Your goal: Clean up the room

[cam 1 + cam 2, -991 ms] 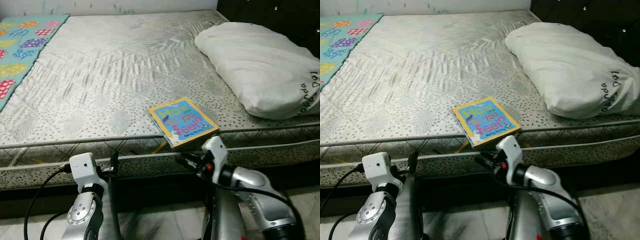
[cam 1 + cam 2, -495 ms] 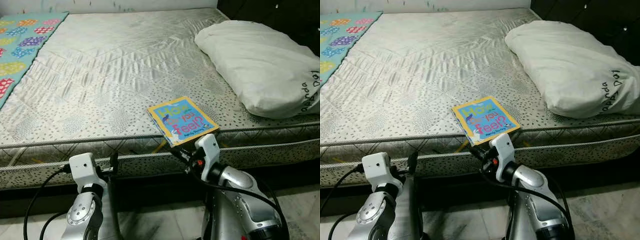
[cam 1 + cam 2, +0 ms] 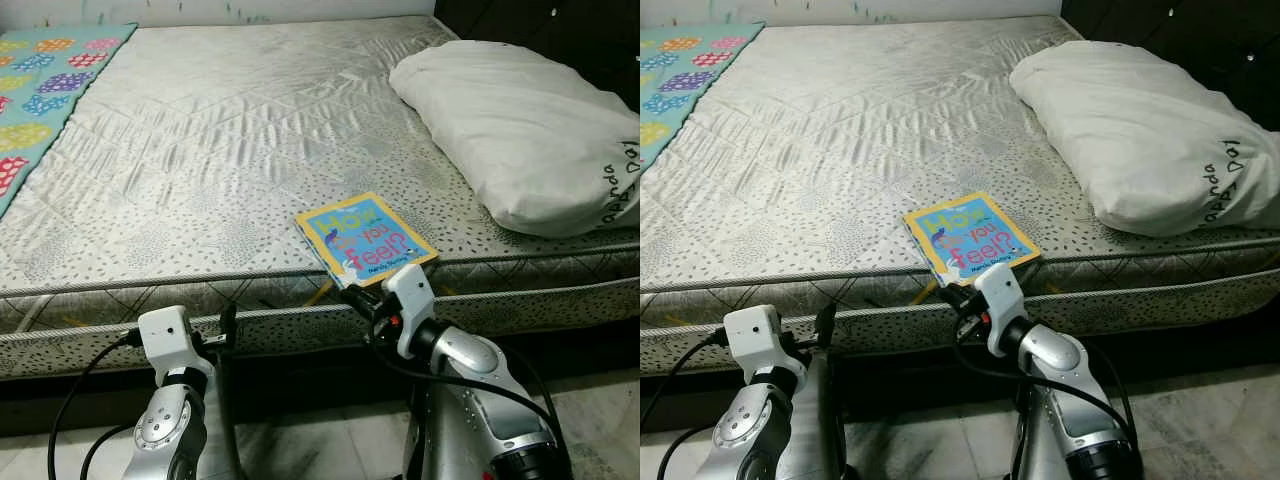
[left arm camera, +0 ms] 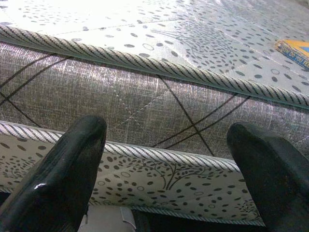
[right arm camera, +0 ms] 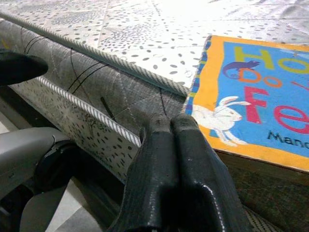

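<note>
My right gripper sits low in the middle of the head view, at the front edge of the mattress, its two black fingers pressed flat together with nothing between them — the tips are just under the near corner of the book. The book lies face up, turned at an angle, at the mattress's front edge just right of centre, its near corner jutting slightly past the piping; the cover is blue with an orange border and a white rabbit. My left gripper is at the lower left of the frame, held in front of the mattress's side panel with its fingers spread wide and empty. A white pillow fills the upper right of the bed, well apart from the book, and a teal quilt with coloured patches lies along the upper left. Below the bed, pale floor shows between my arms.
</note>
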Robot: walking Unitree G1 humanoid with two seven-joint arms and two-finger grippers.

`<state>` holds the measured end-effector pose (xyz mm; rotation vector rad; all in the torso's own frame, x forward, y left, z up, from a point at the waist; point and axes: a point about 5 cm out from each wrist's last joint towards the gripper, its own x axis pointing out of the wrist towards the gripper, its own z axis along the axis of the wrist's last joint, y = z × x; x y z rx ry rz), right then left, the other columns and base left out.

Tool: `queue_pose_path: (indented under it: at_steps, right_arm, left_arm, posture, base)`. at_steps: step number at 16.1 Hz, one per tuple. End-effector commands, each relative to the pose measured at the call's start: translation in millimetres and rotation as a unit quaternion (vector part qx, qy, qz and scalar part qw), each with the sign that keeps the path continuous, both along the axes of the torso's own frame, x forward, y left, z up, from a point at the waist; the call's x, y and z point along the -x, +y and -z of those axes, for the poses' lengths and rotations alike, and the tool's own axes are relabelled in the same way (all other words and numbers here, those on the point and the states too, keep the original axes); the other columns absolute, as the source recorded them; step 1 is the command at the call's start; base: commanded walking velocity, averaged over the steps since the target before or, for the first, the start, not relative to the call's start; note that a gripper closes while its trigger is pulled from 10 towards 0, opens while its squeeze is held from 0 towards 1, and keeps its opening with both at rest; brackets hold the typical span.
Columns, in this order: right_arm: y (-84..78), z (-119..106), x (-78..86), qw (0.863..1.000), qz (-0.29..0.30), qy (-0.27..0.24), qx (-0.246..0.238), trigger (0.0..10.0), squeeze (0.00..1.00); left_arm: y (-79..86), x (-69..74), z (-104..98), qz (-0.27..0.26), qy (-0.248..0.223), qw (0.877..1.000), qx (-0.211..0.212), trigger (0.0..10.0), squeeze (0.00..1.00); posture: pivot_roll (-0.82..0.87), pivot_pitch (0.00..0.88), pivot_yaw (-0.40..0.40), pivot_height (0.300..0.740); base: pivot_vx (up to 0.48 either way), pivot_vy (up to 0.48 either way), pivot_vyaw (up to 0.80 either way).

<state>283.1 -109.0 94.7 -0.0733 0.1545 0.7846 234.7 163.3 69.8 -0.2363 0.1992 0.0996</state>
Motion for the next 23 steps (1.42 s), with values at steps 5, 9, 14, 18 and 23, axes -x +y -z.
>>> queue_pose_path:
  at_steps: [5, 9, 14, 18, 23]
  right_arm:
    - [6.1, -2.3, -1.9, 1.0, -0.002, -0.01, -0.001, 0.0, 0.0]
    - [6.1, -2.3, -1.9, 1.0, -0.002, -0.01, -0.001, 0.0, 0.0]
    - [6.1, -2.3, -1.9, 1.0, -0.002, -0.01, -0.001, 0.0, 0.0]
    - [6.1, -2.3, -1.9, 1.0, -0.002, -0.01, -0.001, 0.0, 0.0]
    - [6.1, -2.3, -1.9, 1.0, -0.002, -0.01, -0.001, 0.0, 0.0]
  left_arm:
    - [-0.8, -1.6, -1.2, 0.002, 0.0, 1.0, -0.001, 10.0, 0.0]
    - [-0.8, -1.6, -1.2, 0.002, 0.0, 1.0, -0.001, 10.0, 0.0]
    - [-0.8, -1.6, -1.2, 0.002, 0.0, 1.0, -0.001, 10.0, 0.0]
    - [-0.8, -1.6, -1.2, 0.002, 0.0, 1.0, -0.001, 10.0, 0.0]
    - [-0.8, -1.6, -1.2, 0.002, 0.0, 1.0, -0.001, 10.0, 0.0]
  posture:
    - [0.01, 0.0, 0.003, 0.417]
    - [0.01, 0.0, 0.003, 0.417]
    - [0.01, 0.0, 0.003, 0.417]
    - [0.01, 0.0, 0.003, 0.417]
    - [0.01, 0.0, 0.003, 0.417]
  base:
    - [0.0, 0.0, 0.0]
    - [0.0, 0.0, 0.0]
    - [0.0, 0.0, 0.0]
    - [0.0, 0.0, 0.0]
    - [0.0, 0.0, 0.0]
